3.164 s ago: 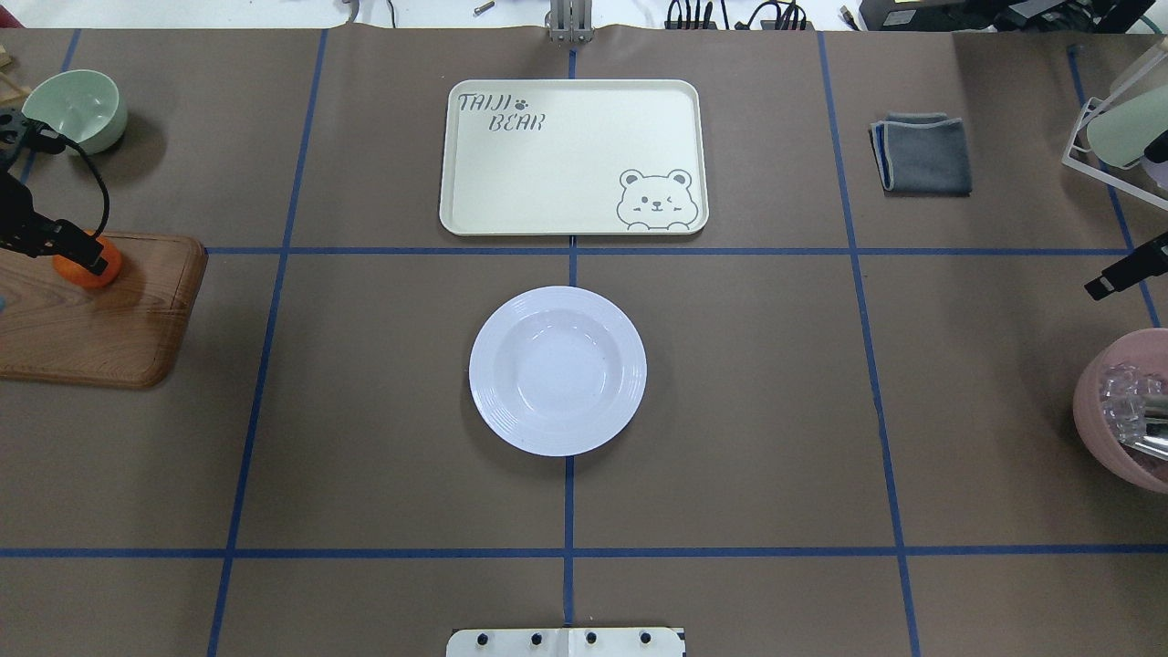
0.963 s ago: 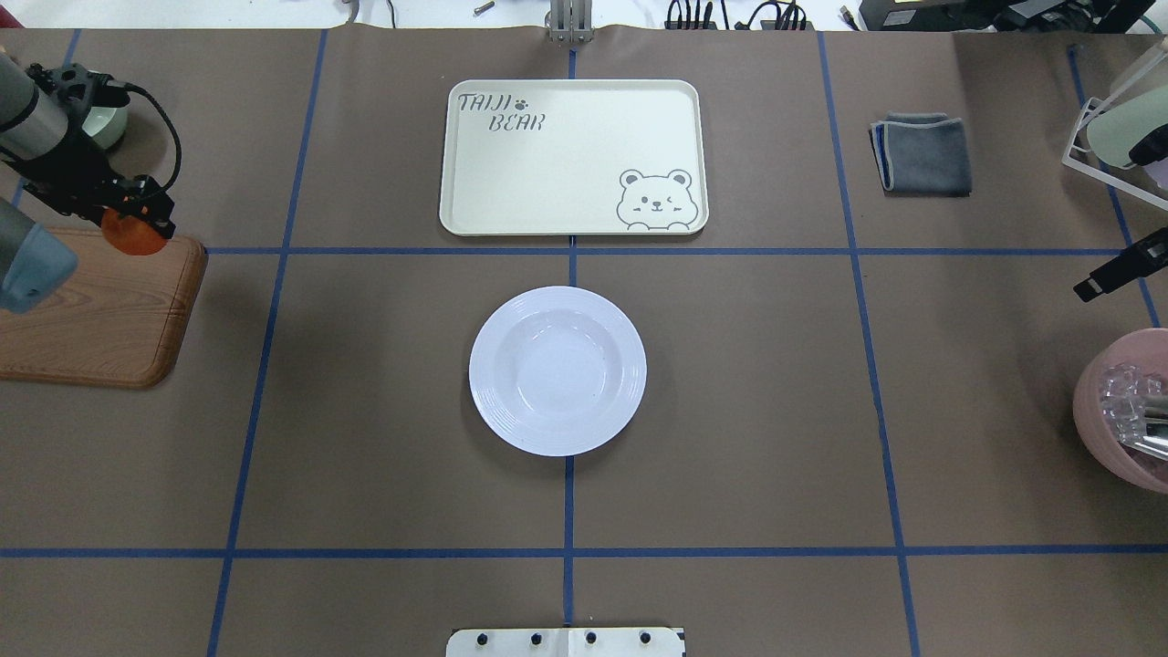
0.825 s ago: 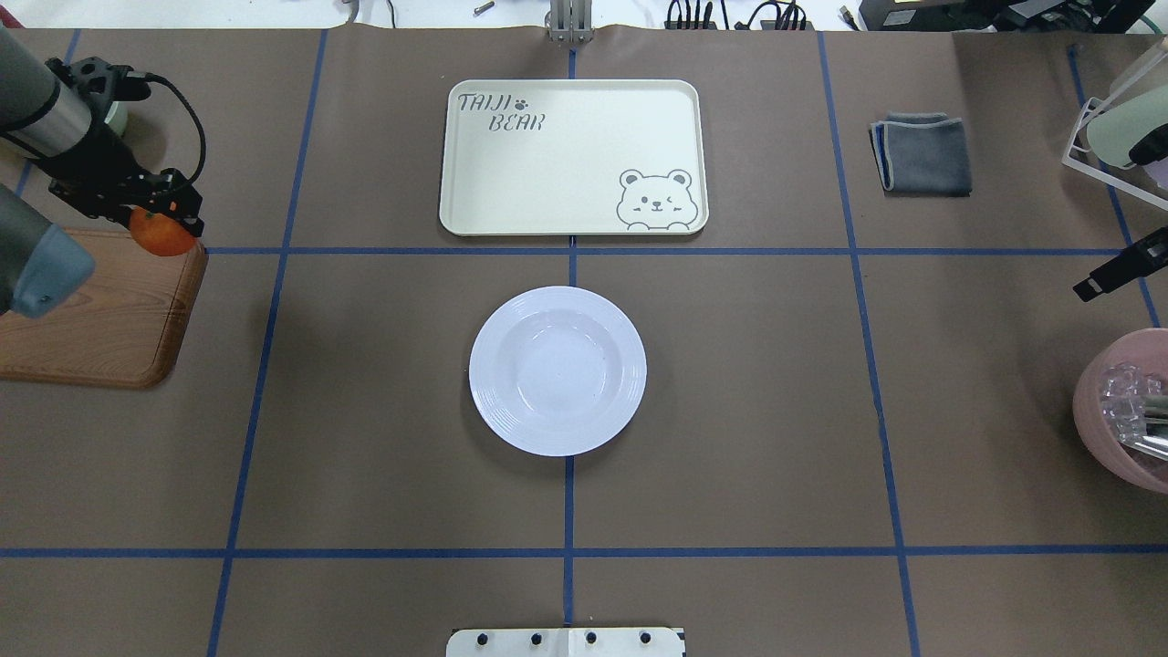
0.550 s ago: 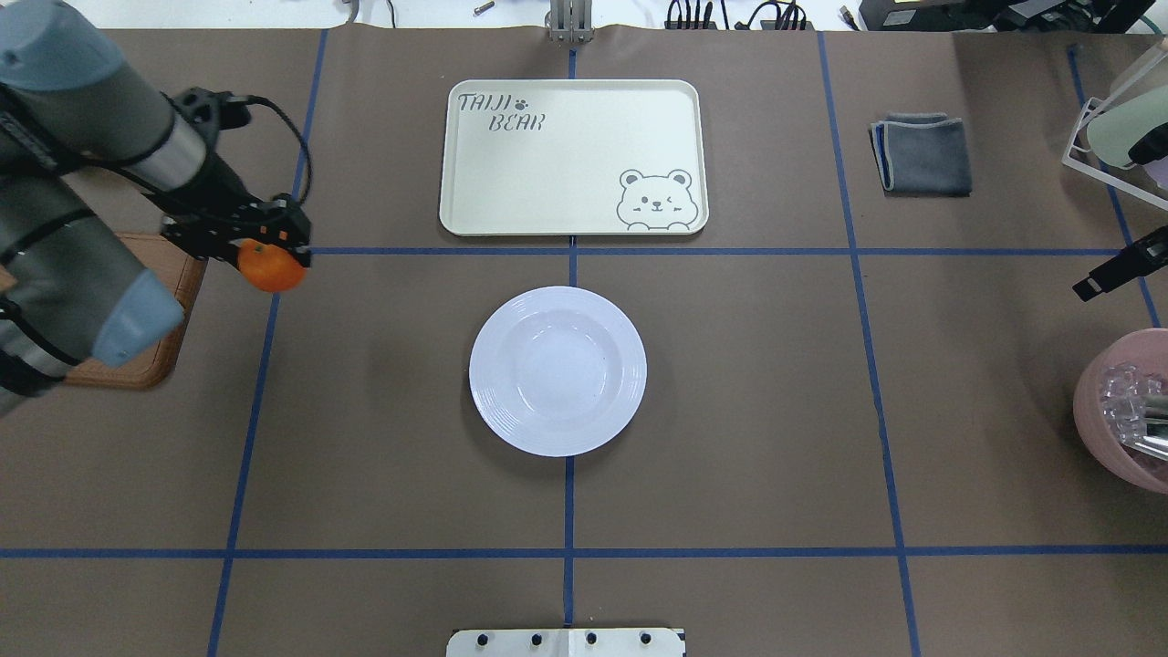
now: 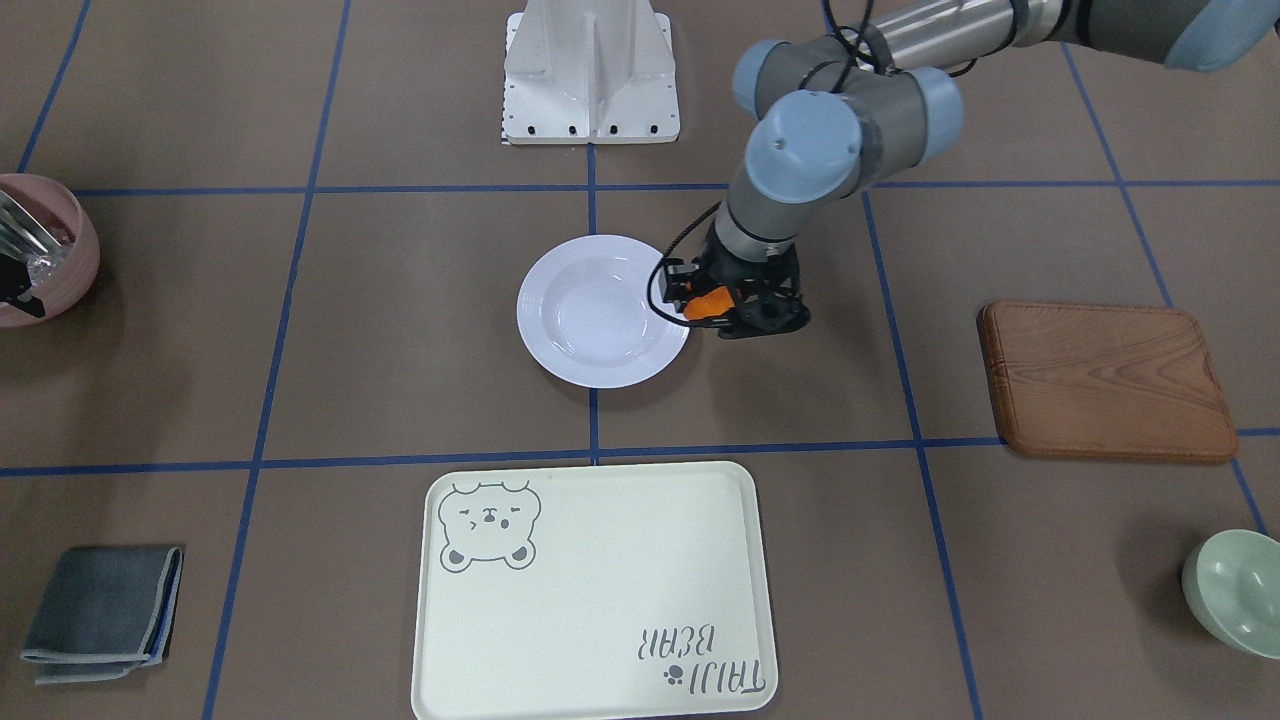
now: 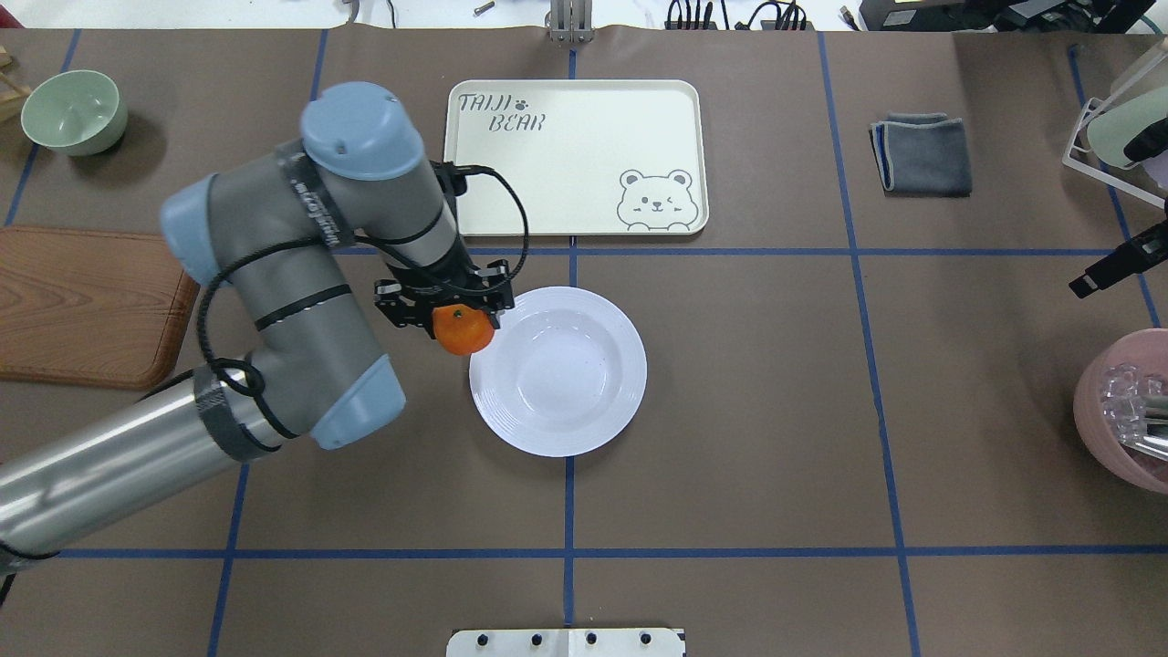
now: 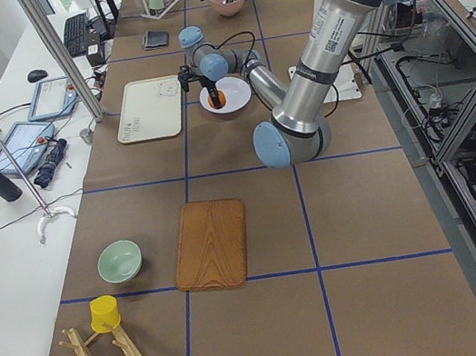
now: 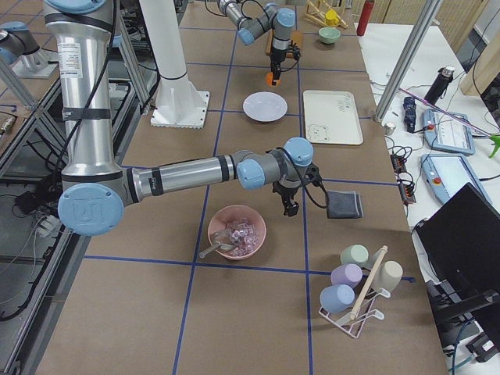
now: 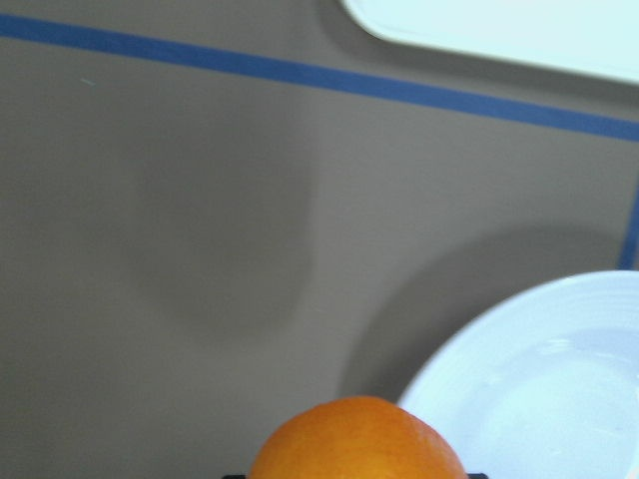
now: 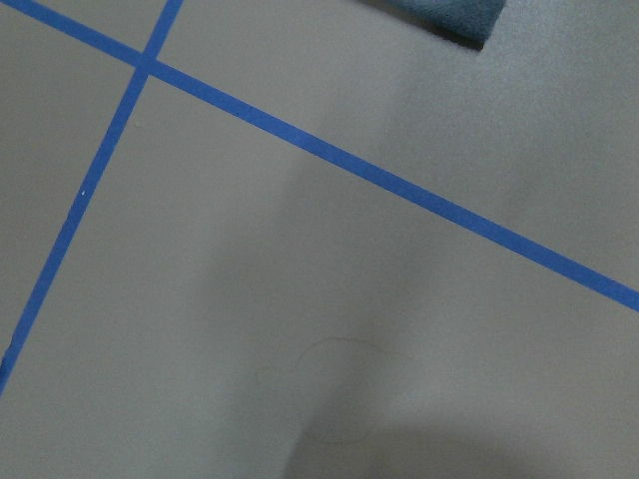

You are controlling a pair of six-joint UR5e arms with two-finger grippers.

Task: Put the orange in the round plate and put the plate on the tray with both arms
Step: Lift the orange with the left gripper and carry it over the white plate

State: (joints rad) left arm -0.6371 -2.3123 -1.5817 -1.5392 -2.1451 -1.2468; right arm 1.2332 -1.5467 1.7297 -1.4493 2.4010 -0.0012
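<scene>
So the orange (image 6: 463,331) is pinched in the left claw (image 6: 456,319), which is closed snugly on its sides and has nothing else in it. In the overhead view it sits just left of centre frame, right over the upper-left rim of the plate (image 6: 593,415). It isn't over the sunken middle yet. It looks to be up in the air, not resting on the rim, though the height is hard to call.

The top-down grip makes sense to me: let go over the well and the fruit drops in and rolls to the low point instead of bouncing off the rim.

The orange itself is small, round and bright, with a smooth skin and a tiny dark dot on top. It's way smaller than the plate.

The plate is dead centre on the surface, I'd guess so both arms can get at opposite sides of the rim for the lift. The tray (image 6: 566,155) lies just beyond it at top centre with nothing on it, so it's a short hop.

The right claw (image 6: 1100,278) hangs at the right edge of the frame over bare surface, parked out of the way I think. I can't tell whether it's open or closed.

The board (image 6: 82,306) is at far left, close to the green bowl.
</scene>
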